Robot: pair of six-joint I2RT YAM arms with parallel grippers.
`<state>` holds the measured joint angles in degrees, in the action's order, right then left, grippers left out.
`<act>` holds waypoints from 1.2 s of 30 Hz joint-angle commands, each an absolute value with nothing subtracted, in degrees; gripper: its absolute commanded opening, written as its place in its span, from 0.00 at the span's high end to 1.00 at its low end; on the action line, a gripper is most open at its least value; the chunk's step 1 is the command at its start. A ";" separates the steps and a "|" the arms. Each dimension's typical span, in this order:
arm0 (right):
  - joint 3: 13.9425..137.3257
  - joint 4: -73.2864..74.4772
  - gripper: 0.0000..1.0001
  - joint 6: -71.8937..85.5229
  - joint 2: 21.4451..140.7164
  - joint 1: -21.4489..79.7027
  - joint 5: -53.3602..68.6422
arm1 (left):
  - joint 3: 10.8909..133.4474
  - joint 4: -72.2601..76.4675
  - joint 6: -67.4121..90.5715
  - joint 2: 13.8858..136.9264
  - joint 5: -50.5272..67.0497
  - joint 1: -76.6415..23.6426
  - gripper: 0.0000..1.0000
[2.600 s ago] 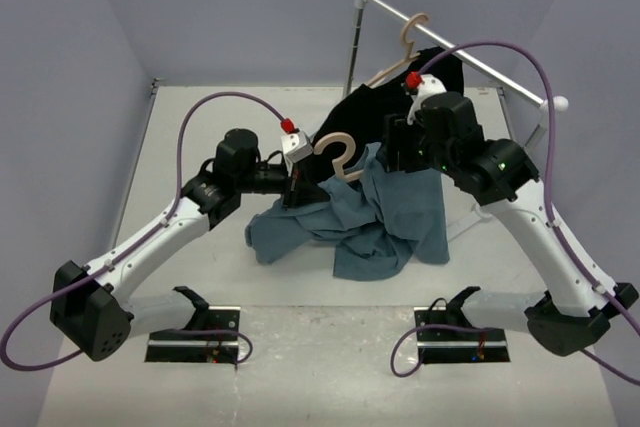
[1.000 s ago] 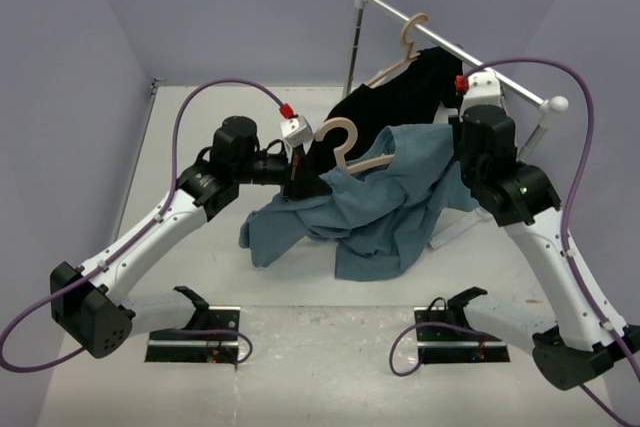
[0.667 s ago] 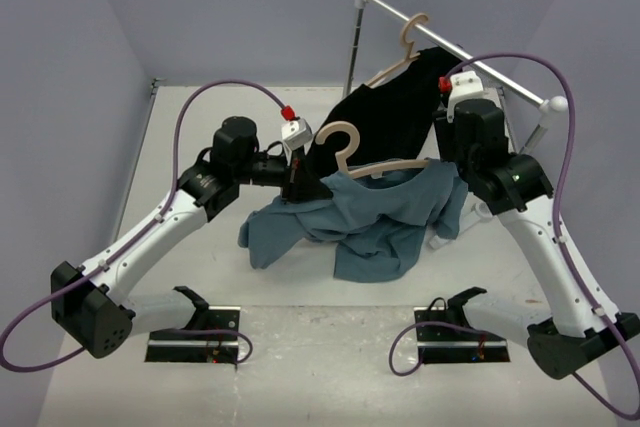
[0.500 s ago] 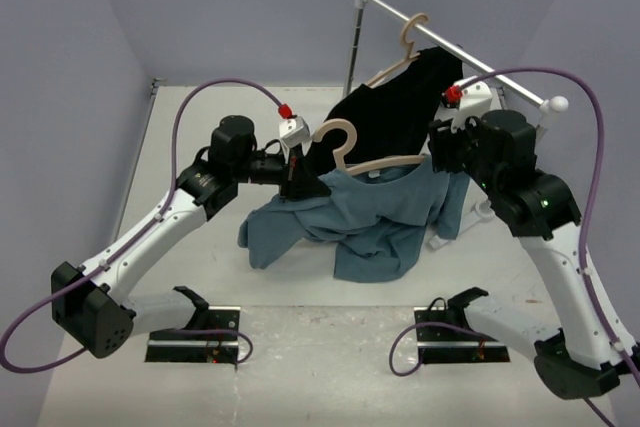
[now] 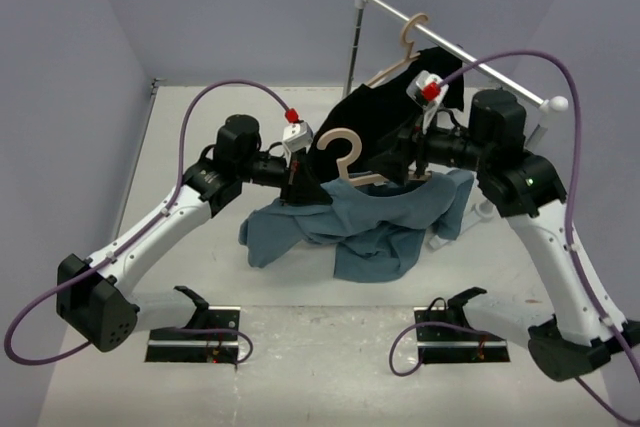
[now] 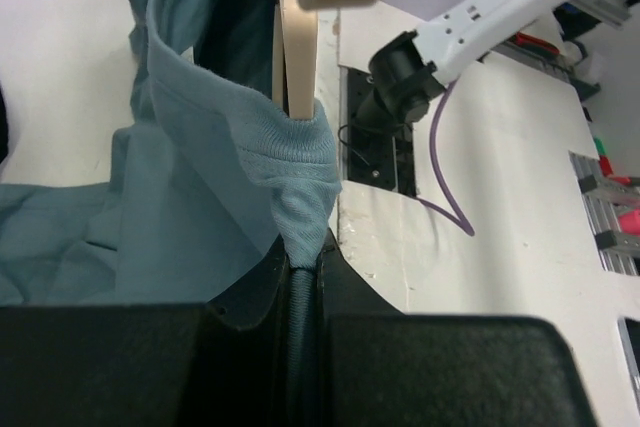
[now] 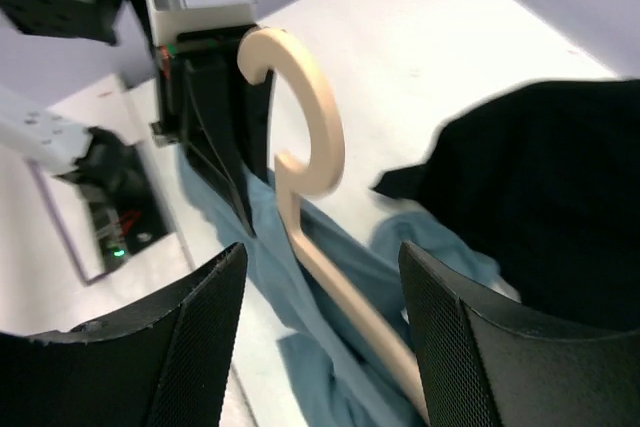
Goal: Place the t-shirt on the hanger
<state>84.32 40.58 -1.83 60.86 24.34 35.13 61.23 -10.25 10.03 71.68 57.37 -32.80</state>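
Observation:
The blue-grey t-shirt (image 5: 375, 222) hangs partly lifted, its lower part heaped on the table. My left gripper (image 5: 300, 182) is shut on its ribbed collar (image 6: 295, 147), and the beige hanger (image 5: 345, 152) rises out of that collar next to the pinch (image 6: 303, 267). The hanger's hook (image 7: 305, 97) stands free above the cloth. My right gripper (image 5: 405, 162) is open, pointing left at the hanger, whose sloping arm (image 7: 370, 322) runs between its spread fingers (image 7: 200, 347) without touching them. The shirt (image 7: 341, 378) lies under that arm.
A white clothes rail (image 5: 450, 47) stands at the back right. A second beige hanger (image 5: 410, 39) on it carries a black garment (image 5: 395, 102), close behind both grippers and also in the right wrist view (image 7: 560, 177). The arm bases sit at the near edge.
The right gripper drew the shirt's right side over the hanger arm, let go, and swung back left to face the hanger, open. The left gripper has kept its grip and barely moved.

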 commanded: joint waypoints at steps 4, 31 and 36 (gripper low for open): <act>89.69 32.50 0.36 7.70 71.92 25.48 49.91 | 61.42 -6.00 6.87 70.55 68.78 -33.74 1.00; 92.34 32.58 1.00 8.39 61.06 25.09 33.28 | 33.06 9.72 21.09 33.73 2.74 -32.17 0.00; 96.87 35.00 1.00 8.44 60.48 25.05 34.12 | 26.92 16.18 19.51 33.17 3.09 -32.17 0.00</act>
<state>91.38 34.23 7.53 61.68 25.25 35.72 30.37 7.88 19.01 31.16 7.43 -32.58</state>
